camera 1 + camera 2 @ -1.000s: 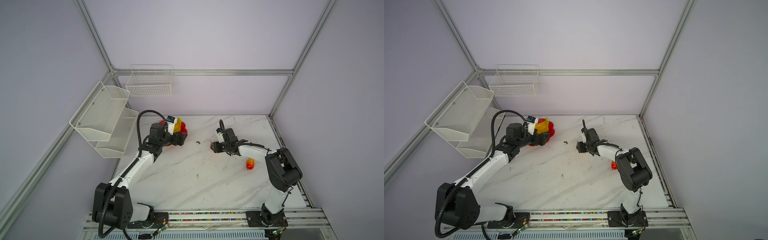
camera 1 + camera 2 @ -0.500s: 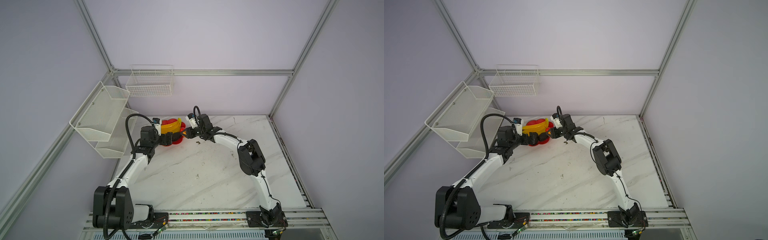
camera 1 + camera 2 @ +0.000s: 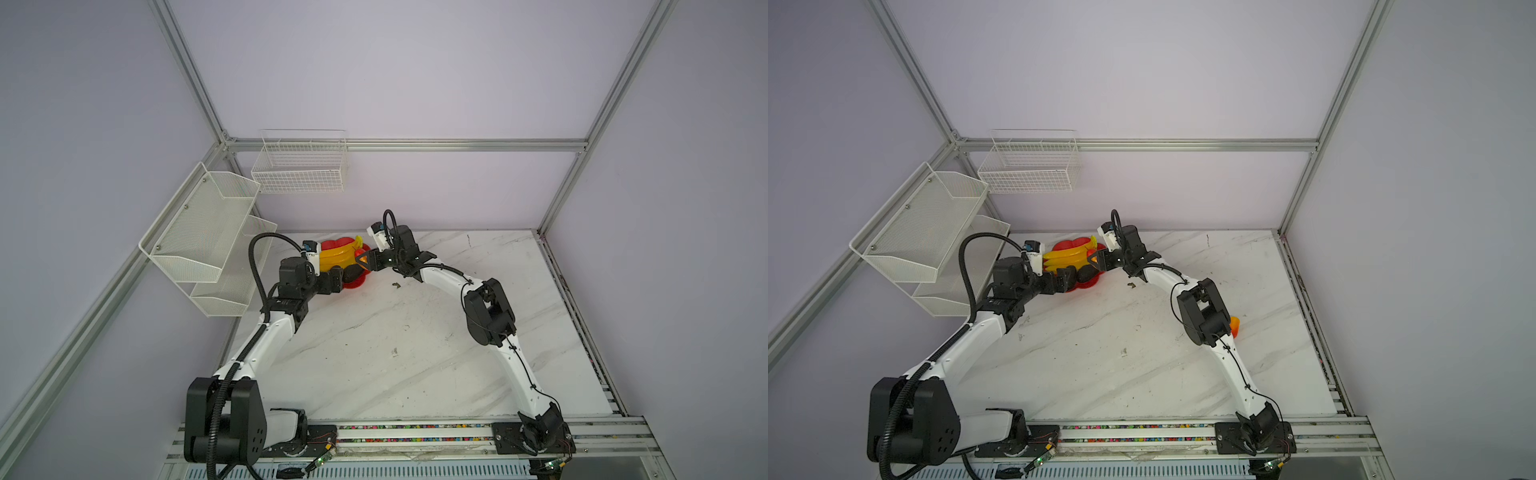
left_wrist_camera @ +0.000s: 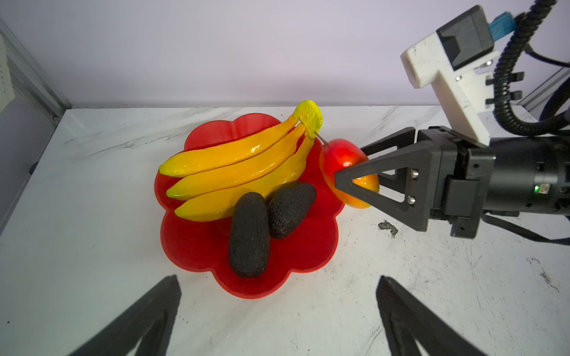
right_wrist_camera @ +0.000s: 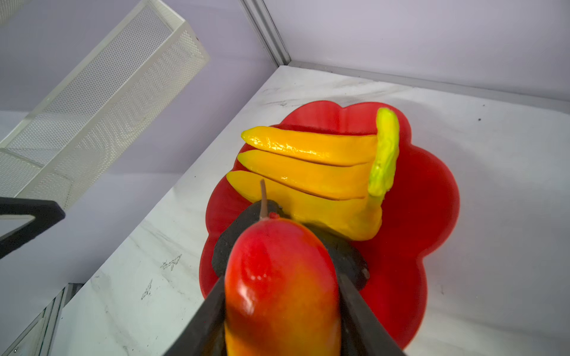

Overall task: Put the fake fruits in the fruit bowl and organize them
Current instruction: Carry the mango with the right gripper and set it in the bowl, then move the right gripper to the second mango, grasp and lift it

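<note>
Red glossy plastic, scalloped like a flower, the shallow fruit bowl [image 4: 191, 243] sits at about eleven o'clock on the white marble-patterned tabletop [image 3: 374, 345] in both top views. A glossy yellow-orange banana bunch [image 4: 234, 172] lies across the middle of the bowl. In a top view its greenish stem end points to the bowl's one o'clock. A longer blackish bumpy oval [image 4: 248, 234] and a shorter blackish bumpy oval [image 4: 290, 212] lie side by side in the bowl, touching each other and the bananas, toward its five o'clock.

The right gripper [image 4: 350, 166] reaches in from the bowl's three o'clock. Its black triangular fingers are clamped on a small red-orange-yellow mango-shaped piece [image 5: 277, 277], stem end forward. The piece is held at the rim just beside the banana stem, and whether it touches the dish cannot be told. The left gripper [image 4: 277, 279] hovers high at the bowl's seven o'clock, jaws spread wide apart and empty.

A second mango-shaped piece [image 3: 1234, 325] lies on the tabletop at about three o'clock, half hidden behind the right arm's elbow and well apart from the bowl. A small dark scrap [image 4: 388, 228] lies on the marble near the bowl's four o'clock.
</note>
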Tool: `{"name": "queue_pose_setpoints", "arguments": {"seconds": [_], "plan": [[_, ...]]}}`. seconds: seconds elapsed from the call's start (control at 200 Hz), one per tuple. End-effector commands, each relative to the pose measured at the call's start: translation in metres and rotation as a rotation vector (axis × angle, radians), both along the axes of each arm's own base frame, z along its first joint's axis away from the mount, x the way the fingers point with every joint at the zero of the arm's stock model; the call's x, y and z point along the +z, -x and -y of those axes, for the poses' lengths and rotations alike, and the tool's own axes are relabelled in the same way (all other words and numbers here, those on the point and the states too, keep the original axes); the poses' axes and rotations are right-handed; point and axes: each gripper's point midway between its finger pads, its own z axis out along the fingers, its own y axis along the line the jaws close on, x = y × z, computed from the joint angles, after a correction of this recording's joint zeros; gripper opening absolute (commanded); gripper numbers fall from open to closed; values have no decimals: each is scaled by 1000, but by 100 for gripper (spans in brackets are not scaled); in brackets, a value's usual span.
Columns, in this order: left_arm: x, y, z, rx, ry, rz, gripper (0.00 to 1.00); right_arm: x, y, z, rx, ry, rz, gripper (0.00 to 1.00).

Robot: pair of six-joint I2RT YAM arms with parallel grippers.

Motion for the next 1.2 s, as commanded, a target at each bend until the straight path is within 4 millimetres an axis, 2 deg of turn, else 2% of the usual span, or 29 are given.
{"name": "queue_pose_setpoints", "arguments": {"seconds": [0.0,0.42,0.905,1.04,1.195], "plan": [[5,4,-3,16,27,33,100,-6,-7,-4,4,1,22,48],[6,7,-5,21,29,30,100,-30,-10,-6,5,53,45,52],[2,12,-6,24,33,23,100,-37,-16,-10,-13,70,59,66],[4,14,-6,23,30,28,100,-26,-15,-10,-19,69,77,70],[16,15,9,-59,75,72,100,18,-12,8,-86,59,138,83]]}}
